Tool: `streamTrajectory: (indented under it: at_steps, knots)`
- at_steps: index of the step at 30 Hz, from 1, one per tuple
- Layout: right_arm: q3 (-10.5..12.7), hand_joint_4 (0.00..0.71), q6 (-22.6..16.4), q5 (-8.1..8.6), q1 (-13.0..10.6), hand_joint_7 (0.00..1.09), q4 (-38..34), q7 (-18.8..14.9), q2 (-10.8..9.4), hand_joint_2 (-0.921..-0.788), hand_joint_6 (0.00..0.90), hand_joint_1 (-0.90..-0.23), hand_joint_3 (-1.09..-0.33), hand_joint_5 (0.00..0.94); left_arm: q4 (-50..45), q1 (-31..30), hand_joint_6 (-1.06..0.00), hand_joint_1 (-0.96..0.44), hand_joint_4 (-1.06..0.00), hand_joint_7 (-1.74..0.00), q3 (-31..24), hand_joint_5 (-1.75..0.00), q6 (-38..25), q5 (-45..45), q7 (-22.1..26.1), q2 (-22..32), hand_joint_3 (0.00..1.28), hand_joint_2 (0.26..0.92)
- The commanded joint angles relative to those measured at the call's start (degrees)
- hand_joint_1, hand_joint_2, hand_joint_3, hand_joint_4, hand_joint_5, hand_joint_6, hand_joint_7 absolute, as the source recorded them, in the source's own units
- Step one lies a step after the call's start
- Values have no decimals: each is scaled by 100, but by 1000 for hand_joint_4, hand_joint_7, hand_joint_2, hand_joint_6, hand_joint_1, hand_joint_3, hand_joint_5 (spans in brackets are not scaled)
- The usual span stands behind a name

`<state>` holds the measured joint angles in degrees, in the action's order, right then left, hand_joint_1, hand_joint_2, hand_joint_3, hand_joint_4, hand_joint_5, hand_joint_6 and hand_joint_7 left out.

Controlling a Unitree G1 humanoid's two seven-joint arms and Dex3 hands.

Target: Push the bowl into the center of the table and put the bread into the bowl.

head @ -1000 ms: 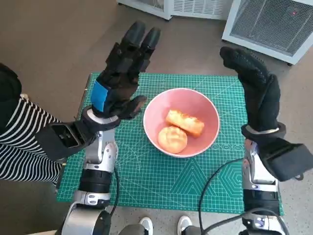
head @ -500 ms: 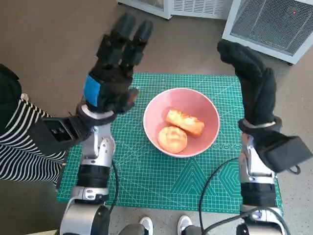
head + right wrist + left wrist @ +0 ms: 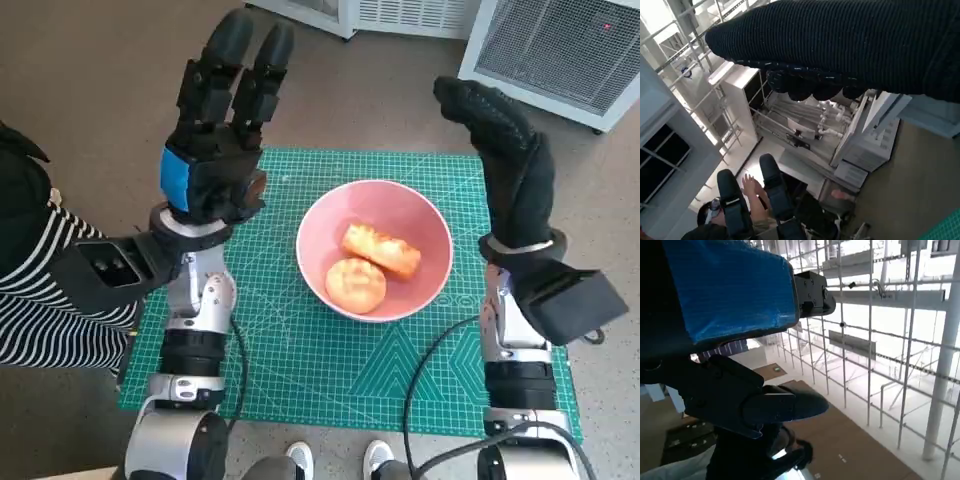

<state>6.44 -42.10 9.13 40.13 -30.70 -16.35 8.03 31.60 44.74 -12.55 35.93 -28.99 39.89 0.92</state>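
On the green gridded cutting mat [image 3: 300, 370] that covered my small table, the pink round bowl [image 3: 374, 249] sat near the middle, holding two golden pieces of bread: a round bun [image 3: 355, 285] nearer to me and an oblong toasted piece [image 3: 380, 251] just behind it, the two touching. I held both arms raised, one on each side of the bowl and clear of it. My left hand [image 3: 212, 150], black with blue tape across its back, pointed upward with its fingers straight and apart, gripping nothing. My right hand [image 3: 505, 155], in its black knitted glove, stood upright too, fingers extended and bent slightly forward at the tips, empty. Beyond the mat lay brown floor, and past that two white grilled appliances [image 3: 560, 50].
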Motion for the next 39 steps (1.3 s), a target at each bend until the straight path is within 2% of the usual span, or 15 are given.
streamTrajectory:
  at_steps: [1, 12, 20, 29, 39]
  knots:
    - [-30, 173, -100, -24, 30, 511, -189, -56, -22, -921, 15, -737, -712, 0, 119, 152, 1, -673, 1, -336, -19, -75, 90, -32, -23, -139, 454, 921]
    - [-5, 168, -230, -21, 98, 517, -330, -82, 41, -921, 2, -727, -733, 0, -3, 40, 1, -703, 1, -422, 108, -166, -24, -11, 1, -258, 363, 921]
    - [-6, 164, -309, -105, 18, 516, -296, -2, 39, -921, -1, -726, -731, 0, -134, -114, 1, -693, 1, -423, 240, -189, 76, 192, 42, -186, 352, 921]
    - [24, 167, -624, -262, -90, 521, -362, 265, -36, -921, 2, -720, -743, 3, -151, -239, 1, -677, 1, -401, 272, -224, 333, 433, -69, -125, 398, 921]
    - [-18, 168, -739, -412, -132, 529, -433, 462, -81, -921, 5, -713, -760, 3, -181, -388, 1, -670, 1, -370, 282, -99, 387, 347, 12, -141, 419, 921]
